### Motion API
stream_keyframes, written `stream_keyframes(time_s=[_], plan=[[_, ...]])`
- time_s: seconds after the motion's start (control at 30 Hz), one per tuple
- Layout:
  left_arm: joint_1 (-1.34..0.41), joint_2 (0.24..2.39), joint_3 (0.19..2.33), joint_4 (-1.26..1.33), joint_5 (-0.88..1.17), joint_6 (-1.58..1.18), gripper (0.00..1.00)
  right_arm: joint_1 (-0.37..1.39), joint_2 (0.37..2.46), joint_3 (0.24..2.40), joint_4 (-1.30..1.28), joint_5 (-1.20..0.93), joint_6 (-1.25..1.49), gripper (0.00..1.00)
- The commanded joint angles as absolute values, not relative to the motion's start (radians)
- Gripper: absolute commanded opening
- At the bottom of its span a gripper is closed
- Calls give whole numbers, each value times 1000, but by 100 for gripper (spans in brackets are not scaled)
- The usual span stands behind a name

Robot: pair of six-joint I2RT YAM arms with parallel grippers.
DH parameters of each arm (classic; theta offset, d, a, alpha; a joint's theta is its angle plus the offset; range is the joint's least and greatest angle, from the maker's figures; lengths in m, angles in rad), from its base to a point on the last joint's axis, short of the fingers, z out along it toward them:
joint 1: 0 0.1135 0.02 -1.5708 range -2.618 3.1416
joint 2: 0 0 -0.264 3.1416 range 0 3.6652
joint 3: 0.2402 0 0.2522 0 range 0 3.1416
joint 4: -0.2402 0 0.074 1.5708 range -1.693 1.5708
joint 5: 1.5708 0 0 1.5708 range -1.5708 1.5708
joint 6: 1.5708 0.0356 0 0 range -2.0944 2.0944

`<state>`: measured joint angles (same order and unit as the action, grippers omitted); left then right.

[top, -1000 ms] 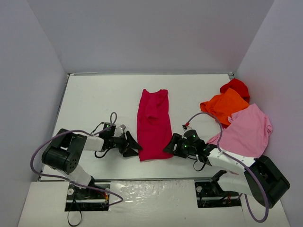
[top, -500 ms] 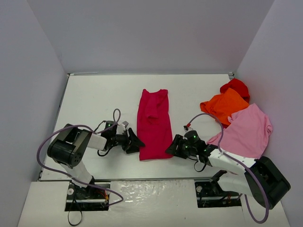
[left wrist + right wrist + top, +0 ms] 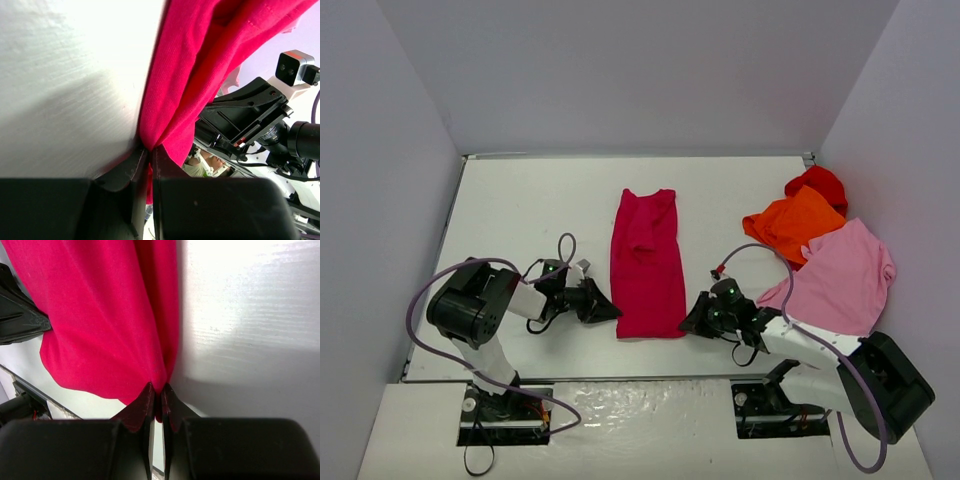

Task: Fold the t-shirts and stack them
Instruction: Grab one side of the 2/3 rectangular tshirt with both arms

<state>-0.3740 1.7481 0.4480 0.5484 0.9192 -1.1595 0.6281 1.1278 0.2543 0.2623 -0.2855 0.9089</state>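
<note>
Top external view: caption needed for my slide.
Left gripper and right gripper pinch near corners of the folded crimson-magenta cloth t-shirt.

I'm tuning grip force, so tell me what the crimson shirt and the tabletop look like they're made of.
The crimson shirt looks like soft matte knit, probably cotton jersey: fine ribbing shows and it gathers into folds where the right hand pinches it. The tabletop looks smooth, white and slightly glossy with faint streaks, perhaps painted or laminated board.

Crimson shirt [image 3: 647, 265] lies folded lengthwise, centred — pink shirt [image 3: 845, 280], orange shirt [image 3: 792, 222], red shirt [image 3: 820, 183] overlap far right.
</note>
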Motion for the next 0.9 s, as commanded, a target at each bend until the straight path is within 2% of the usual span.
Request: stream_keyframes(time_s=[0.0, 0.23, 0.43, 0.53, 0.6, 0.63, 0.7, 0.8, 0.87], plan=[[-379, 1810, 348, 484, 753, -1140, 1, 634, 1048, 235, 155, -285, 903, 0], [-387, 1792, 260, 572, 769, -1180, 0, 672, 845, 233, 1, -247, 946, 0], [-409, 1609, 169, 530, 753, -1233, 0, 835, 646, 241, -140, -107, 1045, 0], [-449, 1411, 176, 330, 717, -1226, 0, 896, 596, 244, -165, -53, 1080, 0], [-475, 1187, 243, 28, 648, -1183, 0, 966, 588, 255, -182, -28, 1122, 0], [-479, 1184, 244, 25, 647, -1183, 0, 966, 592, 255, -187, -28, 1123, 0], [-482, 907, 345, -309, 549, -1135, 0, 1030, 601, 287, -208, 16, 1144, 0], [-471, 773, 410, -459, 511, -1146, 0, 1136, 626, 365, -242, 159, 1134, 0], [-467, 755, 434, -465, 512, -1157, 0, 1147, 709, 404, -245, 227, 1081, 0]])
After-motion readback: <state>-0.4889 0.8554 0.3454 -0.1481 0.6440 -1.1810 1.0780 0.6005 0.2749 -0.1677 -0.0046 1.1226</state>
